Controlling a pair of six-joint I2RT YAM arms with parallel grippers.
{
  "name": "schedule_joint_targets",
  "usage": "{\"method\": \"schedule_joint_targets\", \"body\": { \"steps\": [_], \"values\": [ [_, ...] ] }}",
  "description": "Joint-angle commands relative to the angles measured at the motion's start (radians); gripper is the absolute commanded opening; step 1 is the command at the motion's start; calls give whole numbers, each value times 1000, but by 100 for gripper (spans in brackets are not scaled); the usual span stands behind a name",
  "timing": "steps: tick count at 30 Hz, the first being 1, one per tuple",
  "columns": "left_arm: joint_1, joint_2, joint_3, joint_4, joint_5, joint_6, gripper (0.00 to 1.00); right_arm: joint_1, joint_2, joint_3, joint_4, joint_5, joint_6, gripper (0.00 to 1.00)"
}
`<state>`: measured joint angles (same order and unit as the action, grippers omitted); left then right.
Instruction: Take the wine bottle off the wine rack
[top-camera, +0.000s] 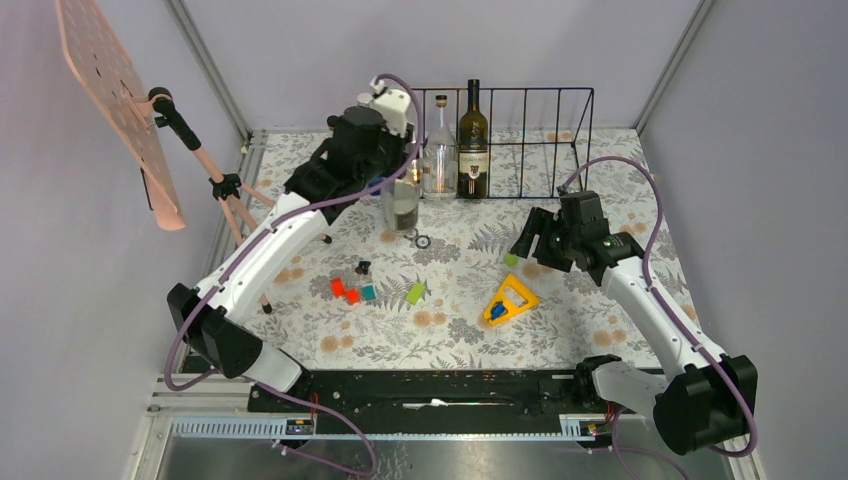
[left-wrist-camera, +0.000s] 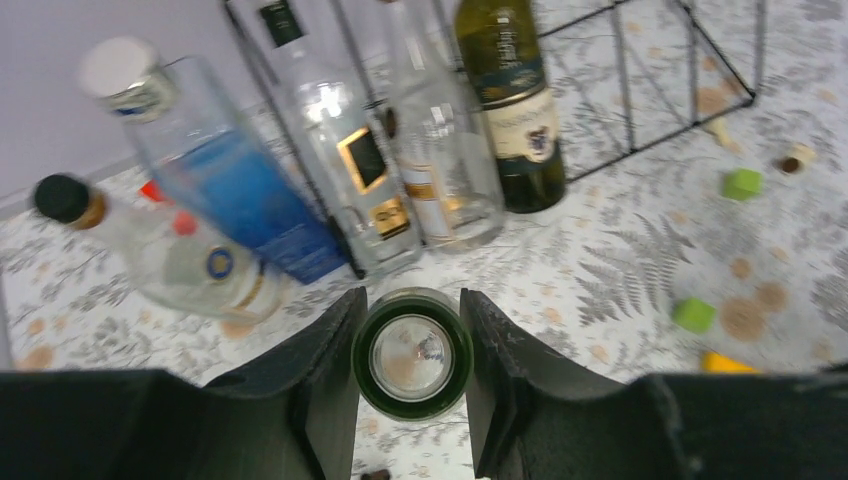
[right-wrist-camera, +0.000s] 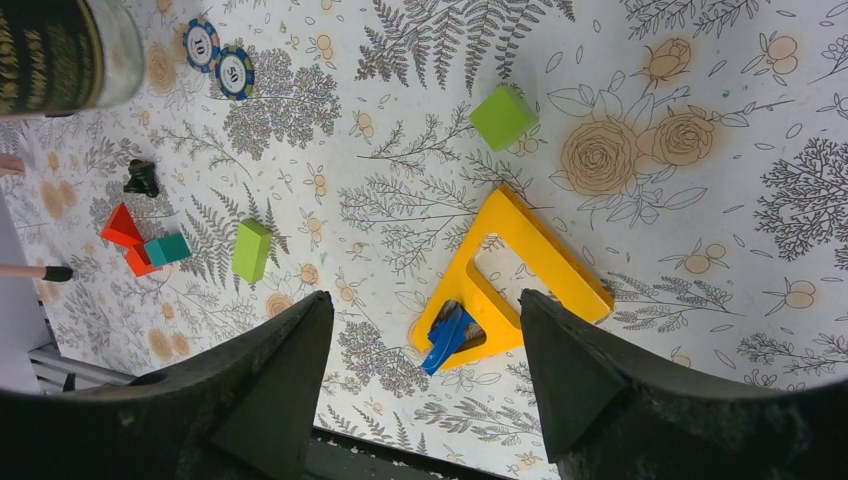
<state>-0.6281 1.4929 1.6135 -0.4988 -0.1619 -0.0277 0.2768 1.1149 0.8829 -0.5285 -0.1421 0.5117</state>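
The left gripper's (left-wrist-camera: 412, 322) jaws pinch the wine bottle (left-wrist-camera: 412, 355): in the left wrist view we look straight down its open green mouth, with a black finger pressed against each side. From above, this bottle is upright just in front of the left end of the wine rack (top-camera: 540, 89), outside its bars. We cannot tell whether its base touches the table (top-camera: 600, 200). In the right wrist view its dark label with gold lettering shows at the upper left corner, next to two poker chips (right-wrist-camera: 202, 43).

Inside the rack we see a clear bottle (top-camera: 438, 150) and, just beside it on the right, a dark green bottle (top-camera: 472, 140) with a pale label, both upright. The bays further right hold nothing that we can make out. The left wrist view adds another clear bottle with a black label (left-wrist-camera: 350, 160), a leaning blue-tinted bottle (left-wrist-camera: 225, 175) and a small black-capped bottle (left-wrist-camera: 170, 250) standing upright. We cannot tell which of these are within the bars.

The right gripper's (right-wrist-camera: 425, 300) jaws are spread wide and hold nothing. It hangs above a yellow triangle (right-wrist-camera: 545, 250) with a blue piece (right-wrist-camera: 448, 335) in its opening. A green cube (right-wrist-camera: 502, 116), a green block (right-wrist-camera: 251, 250), a red block (right-wrist-camera: 125, 228) and a teal block (right-wrist-camera: 168, 248) lie scattered on the flowered cloth.
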Motion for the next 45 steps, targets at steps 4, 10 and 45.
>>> {"method": "schedule_joint_targets", "body": {
  "steps": [4,10,45],
  "values": [
    [145,-139,-78,353,-34,-39,0,3,2,-4,13,7,-21,76],
    [262,-129,-131,426,17,-91,0,3,17,-4,12,4,-23,76],
    [355,53,-268,822,131,-112,33,4,44,28,-25,-26,-63,76]
  ]
}}
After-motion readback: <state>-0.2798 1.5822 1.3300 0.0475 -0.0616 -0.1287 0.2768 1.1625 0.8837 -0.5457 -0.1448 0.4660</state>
